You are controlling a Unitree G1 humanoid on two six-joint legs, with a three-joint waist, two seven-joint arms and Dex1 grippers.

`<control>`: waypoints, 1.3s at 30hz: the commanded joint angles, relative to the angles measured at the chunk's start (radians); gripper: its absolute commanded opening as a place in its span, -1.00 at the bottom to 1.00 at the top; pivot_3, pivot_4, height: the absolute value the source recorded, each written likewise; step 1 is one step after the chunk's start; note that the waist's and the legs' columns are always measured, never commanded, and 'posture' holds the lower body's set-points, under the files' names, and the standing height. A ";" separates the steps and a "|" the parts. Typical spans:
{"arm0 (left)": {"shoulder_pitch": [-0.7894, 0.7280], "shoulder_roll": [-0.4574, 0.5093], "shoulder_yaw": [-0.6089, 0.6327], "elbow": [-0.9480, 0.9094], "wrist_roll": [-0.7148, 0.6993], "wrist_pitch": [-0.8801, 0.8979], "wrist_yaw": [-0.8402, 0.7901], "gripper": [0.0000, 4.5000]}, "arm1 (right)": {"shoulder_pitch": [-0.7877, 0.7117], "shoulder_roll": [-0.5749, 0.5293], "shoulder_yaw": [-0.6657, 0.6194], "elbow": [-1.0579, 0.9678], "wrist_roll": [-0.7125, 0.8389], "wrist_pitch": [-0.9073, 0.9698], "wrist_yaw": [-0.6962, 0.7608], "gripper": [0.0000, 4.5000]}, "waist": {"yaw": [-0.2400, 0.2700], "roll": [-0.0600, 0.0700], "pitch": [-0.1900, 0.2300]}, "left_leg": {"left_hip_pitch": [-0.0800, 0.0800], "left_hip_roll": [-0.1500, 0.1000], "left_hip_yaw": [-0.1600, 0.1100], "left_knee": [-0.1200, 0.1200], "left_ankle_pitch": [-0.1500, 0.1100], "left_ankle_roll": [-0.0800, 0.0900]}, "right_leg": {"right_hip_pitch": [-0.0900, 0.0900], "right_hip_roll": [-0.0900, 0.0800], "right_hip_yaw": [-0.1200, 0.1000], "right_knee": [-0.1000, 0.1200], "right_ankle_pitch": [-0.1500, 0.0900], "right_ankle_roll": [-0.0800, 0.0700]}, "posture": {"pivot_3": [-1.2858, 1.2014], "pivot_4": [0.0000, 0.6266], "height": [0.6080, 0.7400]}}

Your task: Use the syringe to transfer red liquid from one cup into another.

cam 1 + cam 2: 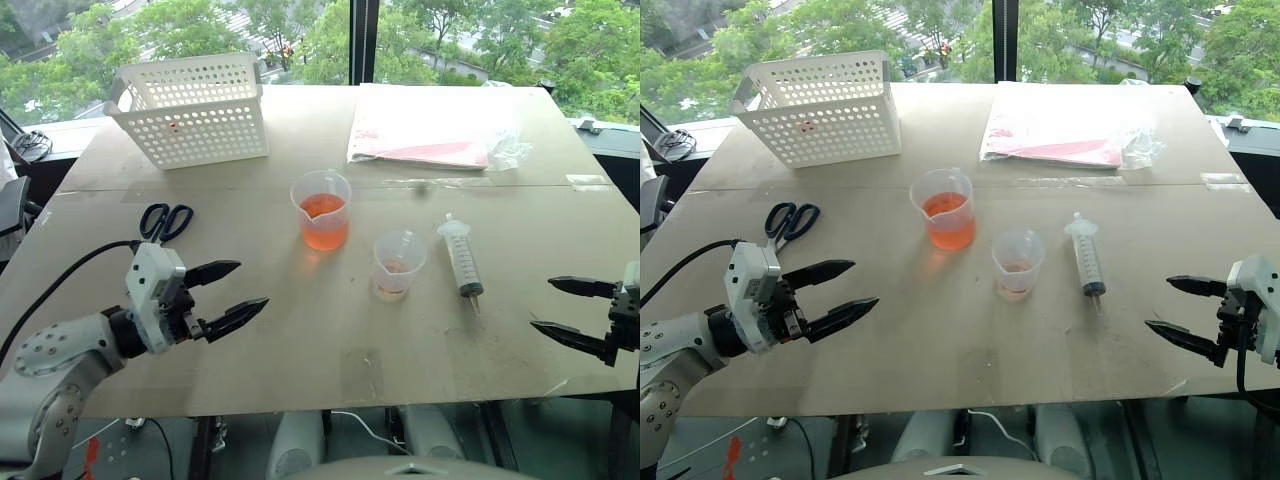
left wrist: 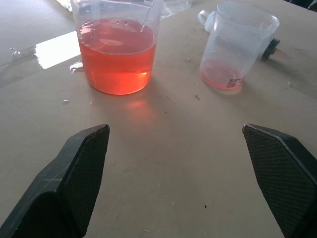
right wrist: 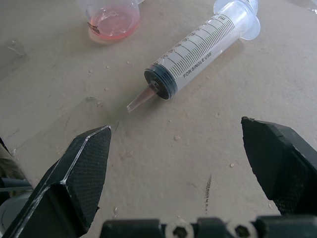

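Observation:
The clear syringe (image 1: 463,256) lies flat on the table, right of centre, its tip toward the near edge and its dark stopper down by the tip (image 3: 161,83). The larger lipped cup (image 1: 322,209) stands mid-table, about half full of red liquid (image 2: 118,55). Just right of it and nearer stands the smaller cup (image 1: 398,263) with a thin orange film at its base. My left gripper (image 1: 236,294) hovers open at the near left, pointing toward the cups. Near the table's right edge my right gripper (image 1: 556,307) is open, pointing left toward the syringe. Neither holds anything.
A white perforated basket (image 1: 192,108) stands at the far left. Black-handled scissors (image 1: 163,220) lie left of the cups. A plastic-wrapped flat pack (image 1: 430,128) rests at the far right. The brown table (image 1: 330,340) stretches far ahead of my grippers.

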 commanded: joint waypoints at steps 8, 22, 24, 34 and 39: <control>-0.172 0.023 -0.093 -0.061 0.000 -0.050 -0.022 0.95 | -0.512 -0.112 0.178 -0.134 0.172 0.714 -0.356 1.00 | -0.004 0.002 0.000 | 0.002 0.000 0.000 0.001 0.000 0.000 | 0.000 0.001 0.003 0.002 0.002 -0.003 | 0.03 -0.52 1.00; -0.234 0.033 -0.176 -0.108 -0.005 -0.043 -0.016 0.95 | -1.145 0.224 0.417 0.366 0.180 1.228 -0.989 1.00 | -0.006 0.000 0.000 | -0.010 -0.003 0.002 -0.001 0.000 0.000 | -0.008 0.001 0.000 0.000 0.004 -0.002 | 0.03 -0.52 1.00; -0.232 0.031 -0.177 -0.112 -0.005 -0.043 -0.007 0.95 | -1.203 0.237 0.448 0.457 0.256 1.228 -1.099 1.00 | -0.006 0.001 0.000 | -0.011 -0.003 0.002 0.000 0.000 0.000 | -0.009 0.001 0.001 0.001 0.005 -0.001 | 0.03 -0.52 1.00; -0.210 0.025 -0.174 -0.133 -0.018 -0.040 0.023 0.95 | -1.332 0.302 0.516 0.698 0.517 1.228 -1.431 1.00 | -0.006 0.001 0.000 | -0.013 -0.003 0.001 -0.001 0.000 0.000 | -0.011 0.002 0.000 0.002 0.005 -0.001 | 0.03 -0.52 1.00; -0.203 0.023 -0.173 -0.143 -0.020 -0.040 0.036 1.00 | -1.302 0.314 0.548 0.711 0.512 1.228 -1.458 0.76 | -0.006 0.001 0.000 | -0.015 -0.003 0.001 0.000 0.000 0.000 | -0.012 0.002 -0.001 0.001 0.006 0.000 | 0.03 -0.52 1.00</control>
